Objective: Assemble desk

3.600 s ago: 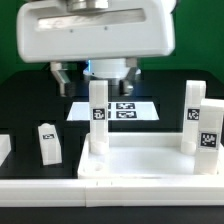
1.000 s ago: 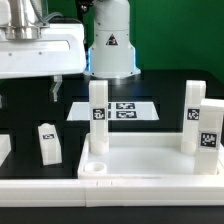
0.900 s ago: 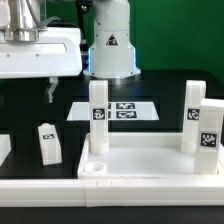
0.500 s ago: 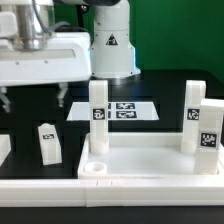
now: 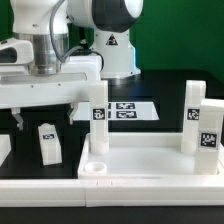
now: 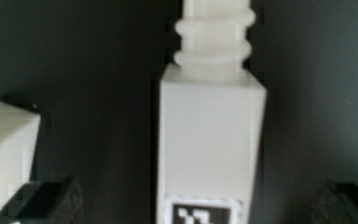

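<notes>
The gripper (image 5: 45,118) hangs with its fingers (image 5: 18,121) spread wide on either side of the loose leg (image 5: 49,142) lying on the black table (image 5: 20,165), beside the tabletop (image 5: 150,160) toward the exterior view's left, not touching it.

the gripper (image 5: 46,117) hangs with its fingers (image 5: 18,120) spread apart above a loose leg (image 5: 48,142) lying on the black desk (image 5: 20,150). the tabletop (image 5: 150,160) holds upright legs at its corners, one (image 5: 98,122) on the exterior view's left, two (image 5: 201,125) on the right. the marker board (image 5: 130,109) lies behind.
</notes>
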Controlling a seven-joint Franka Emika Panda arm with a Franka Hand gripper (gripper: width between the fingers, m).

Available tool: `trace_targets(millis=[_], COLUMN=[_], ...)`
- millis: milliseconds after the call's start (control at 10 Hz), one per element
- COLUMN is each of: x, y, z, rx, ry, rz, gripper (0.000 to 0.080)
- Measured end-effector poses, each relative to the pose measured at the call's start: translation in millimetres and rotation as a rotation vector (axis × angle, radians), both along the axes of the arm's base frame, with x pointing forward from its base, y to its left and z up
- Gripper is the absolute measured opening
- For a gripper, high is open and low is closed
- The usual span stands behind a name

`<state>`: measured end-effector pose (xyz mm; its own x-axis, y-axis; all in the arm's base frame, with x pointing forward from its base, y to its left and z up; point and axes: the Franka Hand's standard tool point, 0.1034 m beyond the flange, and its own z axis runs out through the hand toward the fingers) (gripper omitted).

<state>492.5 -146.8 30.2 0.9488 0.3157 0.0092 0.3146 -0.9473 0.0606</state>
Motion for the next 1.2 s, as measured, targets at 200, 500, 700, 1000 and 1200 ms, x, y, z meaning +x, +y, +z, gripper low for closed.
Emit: trace_targets(millis=[200,500,700,1000,1200], x=[-3.4,-0.9,-1.3,-1.4,-3.6], y=[-3.3,-6.7,-7.9,-8.4,-10.2], z=[-6.4,-11.4,-11.4,-11.3,-10.8], rx=[-0.009,-0.038,-0.038,-0.038,-0.038], ry=[0.007,-0.014,-0.014,-0.014,-0.015], rz=[-0.003,-0.016,-0.019,-0.023,-0.048], gripper=[0.0649,0.0649,0.0515,0.0281,0.0281])
